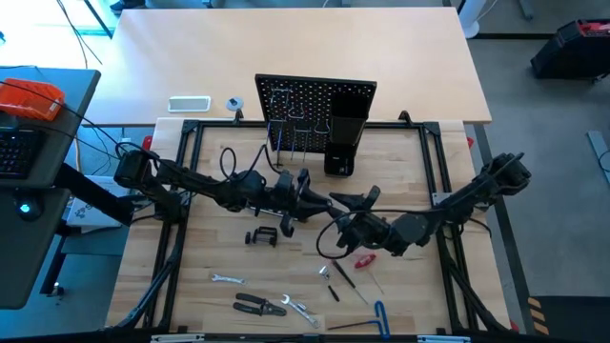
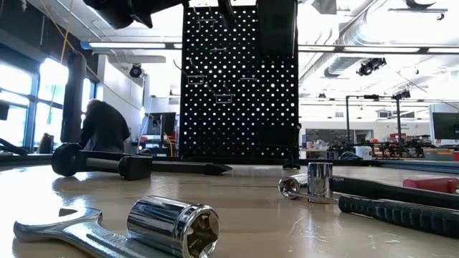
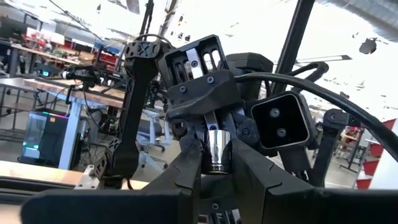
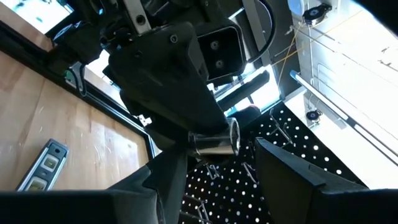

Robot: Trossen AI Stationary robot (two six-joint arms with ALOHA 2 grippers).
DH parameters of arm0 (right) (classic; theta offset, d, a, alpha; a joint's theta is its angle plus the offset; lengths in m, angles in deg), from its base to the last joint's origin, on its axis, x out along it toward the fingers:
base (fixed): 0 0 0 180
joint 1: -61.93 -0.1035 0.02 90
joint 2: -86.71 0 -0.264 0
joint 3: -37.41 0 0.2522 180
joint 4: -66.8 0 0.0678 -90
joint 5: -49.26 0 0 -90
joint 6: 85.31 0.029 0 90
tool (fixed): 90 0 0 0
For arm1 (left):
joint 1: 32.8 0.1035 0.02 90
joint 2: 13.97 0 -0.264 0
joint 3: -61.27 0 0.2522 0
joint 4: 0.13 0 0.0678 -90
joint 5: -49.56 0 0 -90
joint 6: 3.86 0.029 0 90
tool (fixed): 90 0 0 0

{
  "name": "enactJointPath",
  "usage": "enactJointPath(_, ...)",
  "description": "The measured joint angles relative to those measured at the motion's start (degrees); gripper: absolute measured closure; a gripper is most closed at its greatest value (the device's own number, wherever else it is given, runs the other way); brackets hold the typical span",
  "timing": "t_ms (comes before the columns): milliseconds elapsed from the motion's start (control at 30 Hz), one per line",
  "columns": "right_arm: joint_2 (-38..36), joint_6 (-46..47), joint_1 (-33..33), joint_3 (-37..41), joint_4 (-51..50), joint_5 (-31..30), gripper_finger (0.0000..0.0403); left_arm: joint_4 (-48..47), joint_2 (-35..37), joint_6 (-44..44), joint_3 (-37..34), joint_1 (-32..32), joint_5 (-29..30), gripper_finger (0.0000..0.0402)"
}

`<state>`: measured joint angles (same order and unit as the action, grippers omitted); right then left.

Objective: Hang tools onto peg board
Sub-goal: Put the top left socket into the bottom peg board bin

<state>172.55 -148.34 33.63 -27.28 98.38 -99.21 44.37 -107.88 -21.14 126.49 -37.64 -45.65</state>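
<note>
Only the wrist views reveal the shiny chrome cylindrical socket (image 3: 217, 151): the left pincer (image 3: 217, 171) clamps it, while the right pincer (image 4: 217, 165) gapes wide around it.

No readable text, label, brand, number or sign in any view. Peg board (image 1: 315, 100): holes only, no markings. Silver socket (image 2: 174, 225) near the low camera: bare chrome, no size stamp legible. Wrench (image 2: 54, 223) beside it: handle plain. Monitors in the room behind (image 2: 445, 122) show light patches, possibly screen content, too small to read. White flat item (image 1: 189, 103) beyond the counter: no legible print.
</note>
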Motion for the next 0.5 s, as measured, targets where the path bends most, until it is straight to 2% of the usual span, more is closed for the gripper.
enactJointPath(367, 0.0, -0.01, 0.18, 0.0, 0.37, 1.07, 0.0222, -0.07, 0.0, 0.44, 0.0, 0.39, 1.47, 0.0348)
enactJointPath(500, 0.0, -0.01, 0.18, 0.0, 0.37, 0.69, 0.0241, -0.02, 0.0, 0.42, 0.0, 0.39, 1.54, 0.0348)
